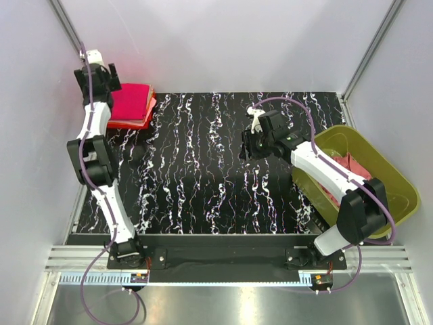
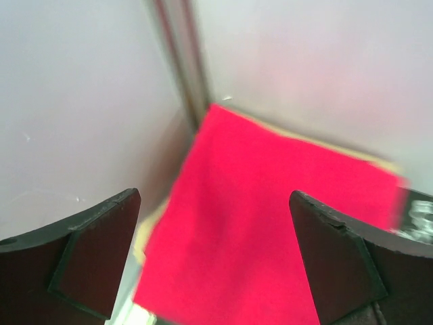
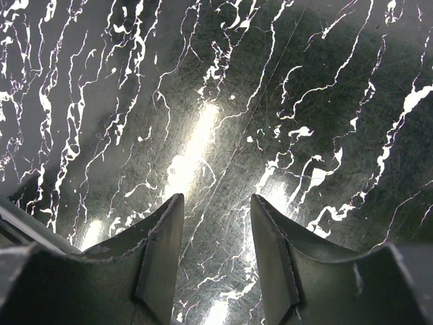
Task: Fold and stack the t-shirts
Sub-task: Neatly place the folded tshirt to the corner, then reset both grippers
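Left claw (image 2: 213, 196) spread wide above flat folded crimson t-shirt (image 2: 270, 223); right claw (image 3: 216, 198) parted, empty.

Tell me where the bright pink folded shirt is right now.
In the top view, the crimson-pink t-shirt tops a small folded stack at the far left corner of the table, with the open left gripper right beside it.

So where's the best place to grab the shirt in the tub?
Probably from straight above, pinching a raised fold near the visible middle of the shirt. It lies low in the tub, whose walls block any side approach. The right arm hides part of it.
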Motion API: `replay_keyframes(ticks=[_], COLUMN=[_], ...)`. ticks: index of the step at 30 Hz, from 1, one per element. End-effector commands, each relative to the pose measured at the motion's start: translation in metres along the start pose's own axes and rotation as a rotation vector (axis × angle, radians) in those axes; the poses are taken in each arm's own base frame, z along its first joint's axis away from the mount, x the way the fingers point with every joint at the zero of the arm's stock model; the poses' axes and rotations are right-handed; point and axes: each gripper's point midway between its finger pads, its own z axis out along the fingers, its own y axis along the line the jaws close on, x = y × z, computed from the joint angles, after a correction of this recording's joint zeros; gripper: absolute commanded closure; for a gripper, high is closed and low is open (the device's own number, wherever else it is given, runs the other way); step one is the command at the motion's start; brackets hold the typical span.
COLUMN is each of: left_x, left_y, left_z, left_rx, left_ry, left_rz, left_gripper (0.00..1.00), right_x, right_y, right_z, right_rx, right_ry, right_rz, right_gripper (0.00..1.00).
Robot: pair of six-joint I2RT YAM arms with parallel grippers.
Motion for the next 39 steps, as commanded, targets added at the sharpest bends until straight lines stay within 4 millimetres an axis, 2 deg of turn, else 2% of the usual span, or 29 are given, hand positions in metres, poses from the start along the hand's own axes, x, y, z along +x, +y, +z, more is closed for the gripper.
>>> replay_keyframes(ticks=[1, 2, 4, 5, 6, 7, 8, 9, 10, 11, 12, 13, 14, 15, 16, 17, 18, 19, 20, 21, 22, 23, 25, 31, 35, 39], left_x=[-0.053, -0.056, -0.035, -0.045, -0.042, -0.038, -0.035, -0.033, -0.01, -0.027, -0.022, -0.003, -0.012, -0.008, 0.003, 0.0, 0.009, 0.02, 0.016, 0.024, 0.029, 0.024, 0.026, 0.003, -0.004, -0.007], left_y=[-0.028, -0.032, -0.056, -0.065, -0.099, -0.115, -0.127, -0.159, -0.169, -0.175, -0.2, -0.209, -0.221, -0.232, -0.238, -0.238, -0.245, -0.247, -0.244, -0.244, -0.241, -0.234, -0.227, -0.207, -0.202, -0.199], left_z=[-0.045, -0.055, -0.073, -0.093, -0.114, -0.13, -0.158, -0.188, -0.207, -0.238, -0.27, -0.289, -0.323, -0.351, -0.37, -0.391, -0.419, -0.433, -0.453, -0.472, -0.48, -0.491, -0.498, -0.519, -0.521, -0.521], left_rx=[0.069, 0.084, 0.178, 0.235, 0.392, 0.466, 0.534, 0.664, 0.696, 0.745, 0.827, 0.865, 0.943, 1.049, 1.111, 1.16, 1.24, 1.274, 1.32, 1.371, 1.374, 1.381, 1.373, 1.382, 1.369, 1.352], left_ry=[-0.066, -0.055, 0.041, 0.038, 0.071, 0.095, 0.119, 0.143, 0.196, 0.156, 0.167, 0.207, 0.188, 0.221, 0.253, 0.255, 0.295, 0.322, 0.299, 0.322, 0.335, 0.31, 0.305, 0.182, 0.143, 0.13], left_rz=[-0.079, -0.097, -0.174, -0.205, -0.24, -0.252, -0.267, -0.269, -0.266, -0.26, -0.236, -0.226, -0.216, -0.226, -0.216, -0.211, -0.184, -0.169, -0.154, -0.12, -0.114, -0.114, -0.13, -0.126, -0.122, -0.127], left_gripper=[0.01, 0.01, 0.01, 0.01, 0.01, 0.01, 0.01, 0.01, 0.01, 0.01, 0.01, 0.01, 0.01, 0.01, 0.01, 0.01, 0.01, 0.01, 0.01, 0.01, 0.01, 0.01, 0.01, 0.01, 0.01, 0.01], right_x=[-0.023, -0.024, -0.027, -0.028, -0.029, -0.03, -0.032, -0.033, -0.033, -0.034, -0.035, -0.036, -0.037, -0.038, -0.041, -0.042, -0.044, -0.047, -0.049, -0.051, -0.053, -0.055, -0.056, -0.059, -0.058, -0.057], right_y=[0.007, 0.009, 0.013, 0.013, 0.014, 0.016, 0.02, 0.024, 0.031, 0.035, 0.037, 0.035, 0.035, 0.033, 0.026, 0.024, 0.021, 0.015, 0.014, 0.013, 0.008, 0.01, 0.013, 0.01, 0.009, 0.013], right_z=[-0.005, -0.005, -0.01, -0.013, -0.017, -0.02, -0.029, -0.035, -0.041, -0.053, -0.059, -0.066, -0.079, -0.087, -0.094, -0.109, -0.116, -0.123, -0.136, -0.142, -0.147, -0.155, -0.16, -0.176, -0.188, -0.192], right_rx=[-0.04, -0.048, -0.063, -0.06, -0.059, -0.058, -0.067, -0.082, -0.11, -0.121, -0.124, -0.106, -0.096, -0.08, -0.031, -0.006, 0.017, 0.055, 0.068, 0.079, 0.104, 0.097, 0.083, 0.095, 0.096, 0.074], right_ry=[-0.06, -0.059, -0.069, -0.066, -0.067, -0.065, -0.067, -0.065, -0.062, -0.077, -0.086, -0.105, -0.128, -0.145, -0.172, -0.198, -0.217, -0.246, -0.279, -0.303, -0.329, -0.353, -0.366, -0.432, -0.471, -0.475], right_rz=[-0.009, -0.009, 0.015, 0.028, 0.042, 0.071, 0.084, 0.093, 0.108, 0.115, 0.122, 0.139, 0.145, 0.151, 0.175, 0.186, 0.199, 0.219, 0.231, 0.242, 0.268, 0.276, 0.306, 0.375, 0.361, 0.355], right_gripper=[0.49, 0.49, 0.49, 0.48, 0.47, 0.46, 0.43, 0.3, 0.2, 0.01, 0.0, 0.0, 0.0, 0.0, 0.0, 0.0, 0.0, 0.0, 0.0, 0.0, 0.0, 0.0, 0.0, 0.0, 0.0, 0.0])
